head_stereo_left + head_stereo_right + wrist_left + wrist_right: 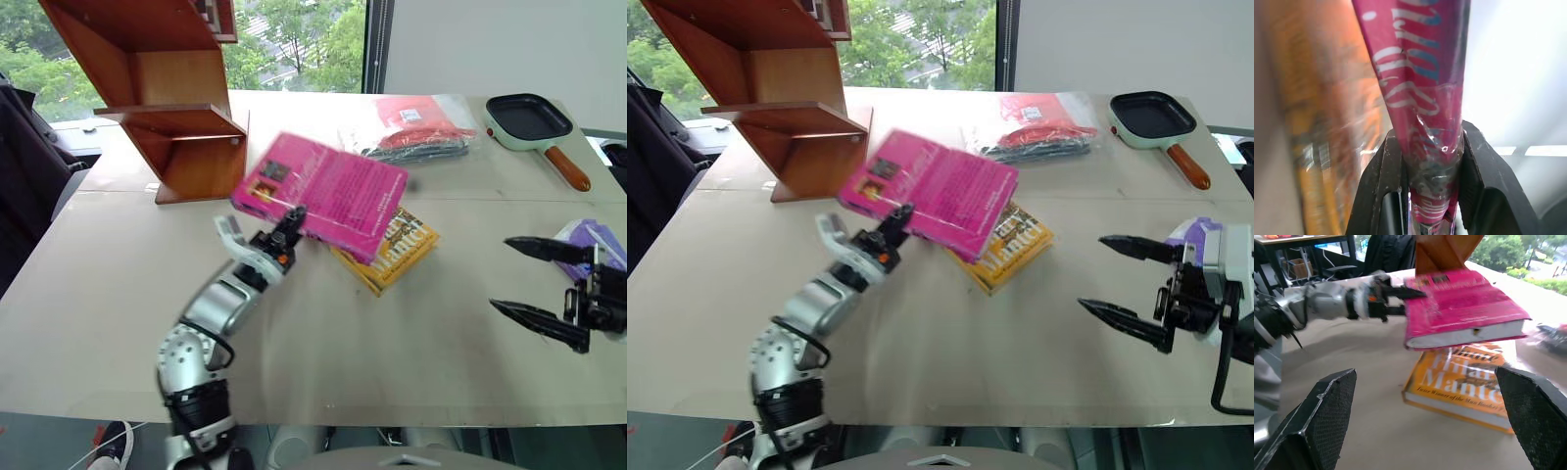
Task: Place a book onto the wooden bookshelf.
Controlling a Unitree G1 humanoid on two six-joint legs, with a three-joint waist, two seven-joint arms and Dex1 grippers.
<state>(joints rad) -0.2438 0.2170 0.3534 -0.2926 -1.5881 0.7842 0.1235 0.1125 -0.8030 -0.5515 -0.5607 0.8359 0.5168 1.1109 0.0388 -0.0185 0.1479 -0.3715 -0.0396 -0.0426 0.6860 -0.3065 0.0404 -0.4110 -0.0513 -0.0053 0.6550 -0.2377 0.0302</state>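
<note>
One edge of pink book (323,191) pinched in left gripper (290,223), lifted clear above yellow book (392,253) for carrying to wooden bookshelf (167,93) nearby; right gripper (544,284) spread wide, empty, apart.

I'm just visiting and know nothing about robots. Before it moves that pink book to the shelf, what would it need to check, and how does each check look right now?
1. Left hand clamped on the book: ok, its fingers pinch the book's edge in the left wrist view.
2. Book lifted off the yellow book: ok, a gap shows between them in the right wrist view.
3. Grip firm enough to carry: cannot tell; it holds only one edge.
4. Wooden bookshelf has a free flat shelf: ok.
5. Right hand out of the way: ok, open and off to the side.
</note>
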